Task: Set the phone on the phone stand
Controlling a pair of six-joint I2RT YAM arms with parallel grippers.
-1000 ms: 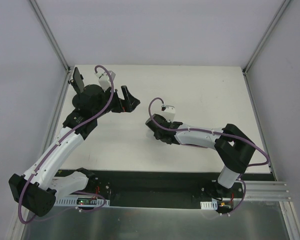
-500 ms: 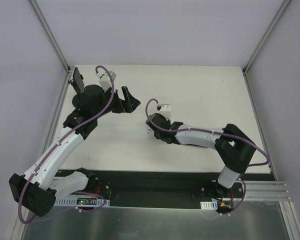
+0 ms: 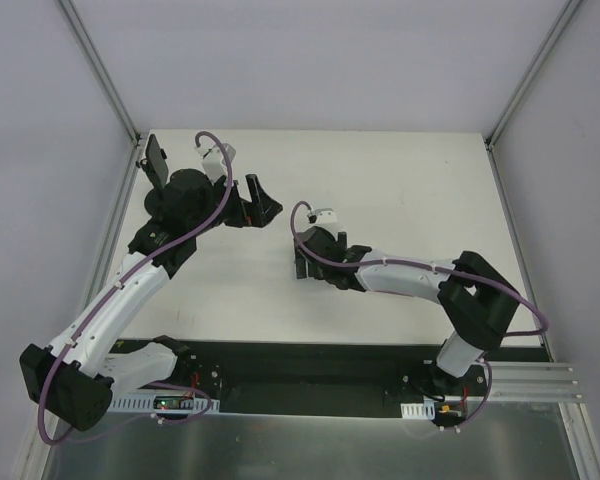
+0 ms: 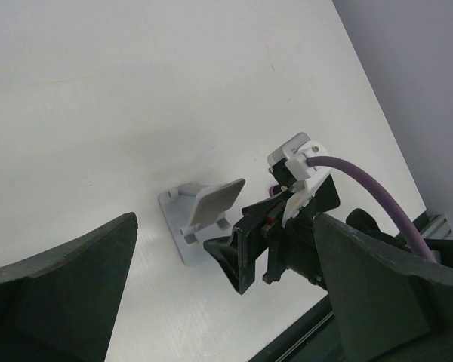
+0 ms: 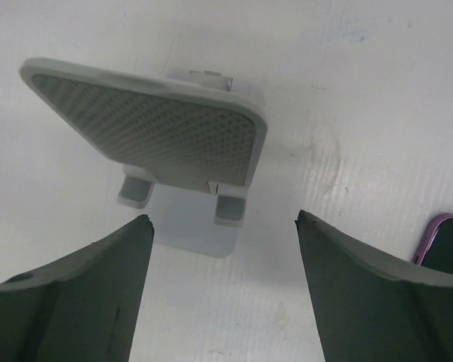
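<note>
Right wrist: phone stand [image 5: 157,127] ahead of parted jaws

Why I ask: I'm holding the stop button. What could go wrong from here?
1. The open right hand sits close up to the phone stand; advancing, a finger could shove or tip it.
2. The phone, only its corner showing in the right wrist view, is held by neither hand, so a poor grasp may slide it.
3. The open left hand points toward the same spot; the two might collide.
</note>
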